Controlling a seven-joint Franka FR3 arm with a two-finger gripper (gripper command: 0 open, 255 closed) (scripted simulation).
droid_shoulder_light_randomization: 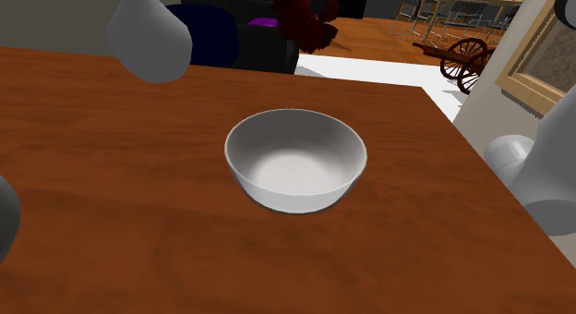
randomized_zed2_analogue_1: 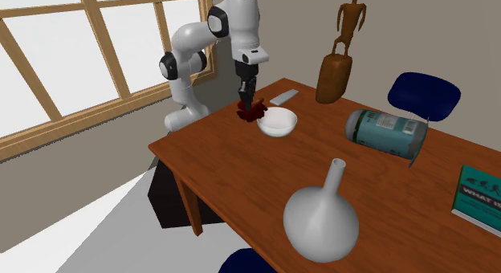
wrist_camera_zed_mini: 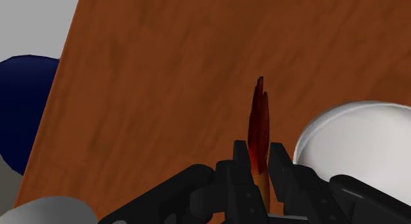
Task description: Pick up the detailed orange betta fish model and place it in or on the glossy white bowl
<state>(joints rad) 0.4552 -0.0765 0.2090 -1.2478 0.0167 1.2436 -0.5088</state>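
Note:
My gripper (wrist_camera_zed_mini: 258, 154) is shut on the dark orange-red fish model (wrist_camera_zed_mini: 259, 117), whose thin fins stick out past the fingertips. In the second exterior view the gripper (randomized_zed2_analogue_1: 247, 97) points straight down with the fish (randomized_zed2_analogue_1: 250, 112) hanging a little above the wooden table (randomized_zed2_analogue_1: 241, 171), just beside the white bowl (randomized_zed2_analogue_1: 278, 120). The bowl (droid_shoulder_light_randomization: 295, 160) sits upright and empty in the middle of the shoulder view, and the fish (droid_shoulder_light_randomization: 303, 21) shows beyond its far side. The bowl's rim (wrist_camera_zed_mini: 356, 134) lies close beside the held fish.
A white long-necked vase (randomized_zed2_analogue_1: 321, 219), a teal can lying on its side (randomized_zed2_analogue_1: 387, 133), a book (randomized_zed2_analogue_1: 480, 195), a brown wooden figure (randomized_zed2_analogue_1: 341, 50) and a flat grey object (randomized_zed2_analogue_1: 283, 95) share the table. A blue chair (randomized_zed2_analogue_1: 423, 95) stands behind it.

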